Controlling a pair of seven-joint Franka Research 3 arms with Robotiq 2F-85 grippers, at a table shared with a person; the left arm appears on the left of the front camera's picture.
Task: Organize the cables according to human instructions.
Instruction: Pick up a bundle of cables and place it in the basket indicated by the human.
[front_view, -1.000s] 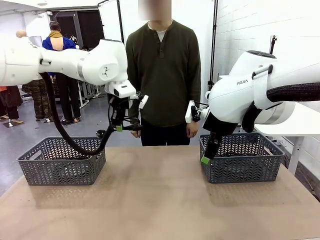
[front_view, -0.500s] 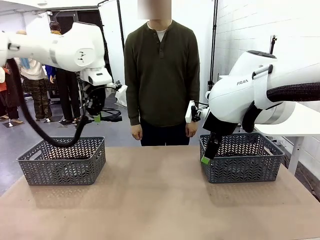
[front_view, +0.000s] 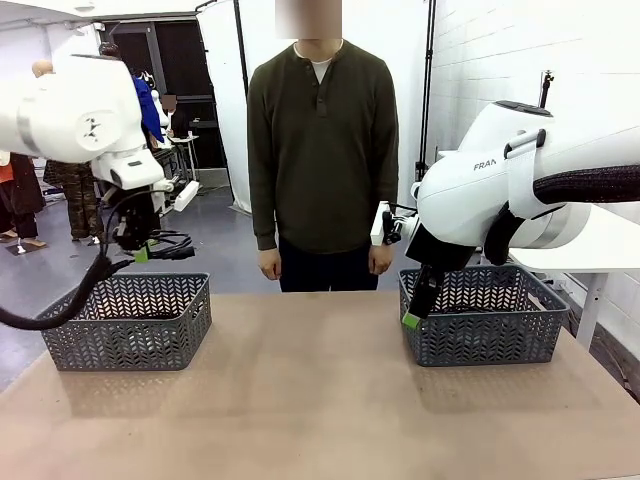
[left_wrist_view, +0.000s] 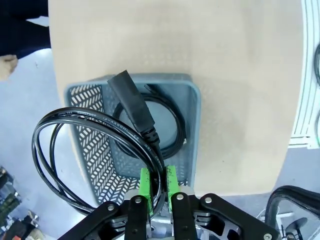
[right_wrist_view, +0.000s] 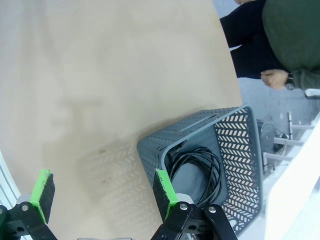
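Left gripper (left_wrist_view: 157, 186), jaws pinching a coiled cable (left_wrist_view: 95, 150), hangs directly above the left basket (left_wrist_view: 192, 130) at frame left; right gripper (right_wrist_view: 102, 192) spread, idle.

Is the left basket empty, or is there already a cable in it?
Not empty: a coiled cable lies inside the left basket, below the one the left gripper holds.

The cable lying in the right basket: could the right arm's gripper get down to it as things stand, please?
Probably yes. The right gripper is open and empty beside the right basket, whose top is uncovered. The coiled cable lies exposed on its floor, with the person's hand well clear.
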